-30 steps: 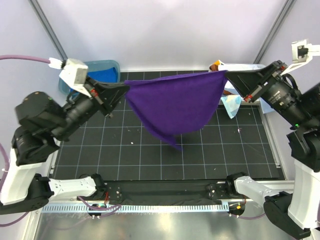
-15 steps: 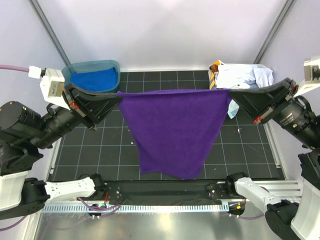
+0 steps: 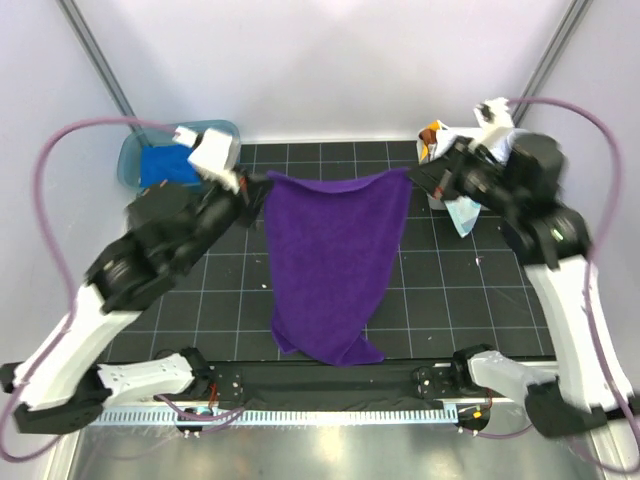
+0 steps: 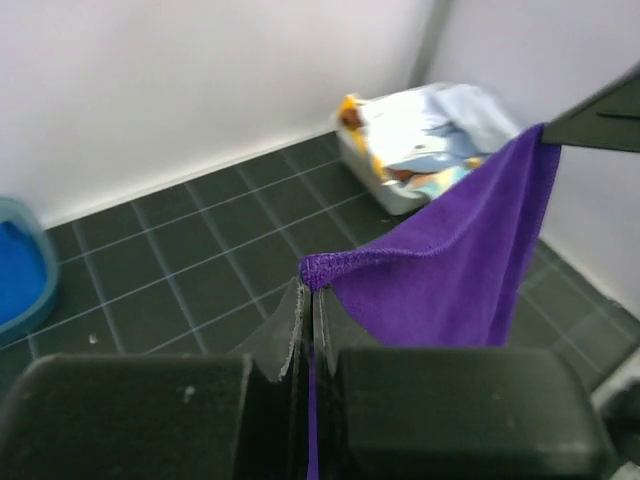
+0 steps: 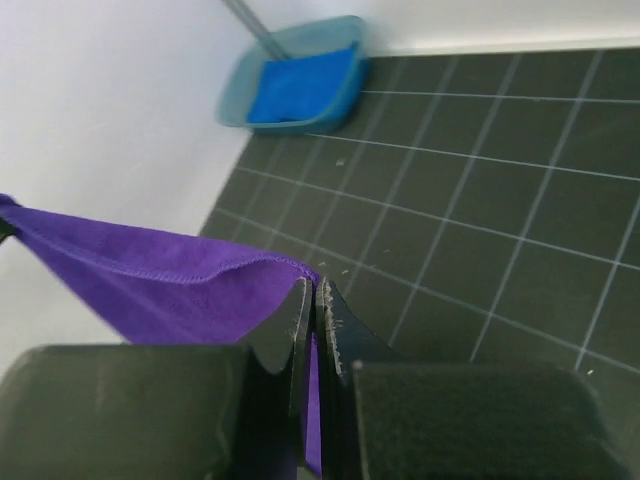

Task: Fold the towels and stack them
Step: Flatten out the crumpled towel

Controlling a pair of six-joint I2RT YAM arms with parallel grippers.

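Black grid mat (image 3: 480, 300) — open floor either side of the purple towel (image 3: 335, 270). The towel hangs over mid-mat from its two top corners, lower end bunched near the mat's near edge. Judged soft, light and limp: it will sag and swing, so the corners are the right hold. Teal tub (image 3: 128, 168) sits far left, white basket (image 4: 365, 170) far right — both apart from the cloth. Left gripper (image 4: 308, 290) and right gripper (image 5: 311, 290) are each pinched tight on a corner hem.

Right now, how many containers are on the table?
2. A teal tub at the back left holds a blue towel; a white basket at the back right holds crumpled pale towels. Others may be hidden.
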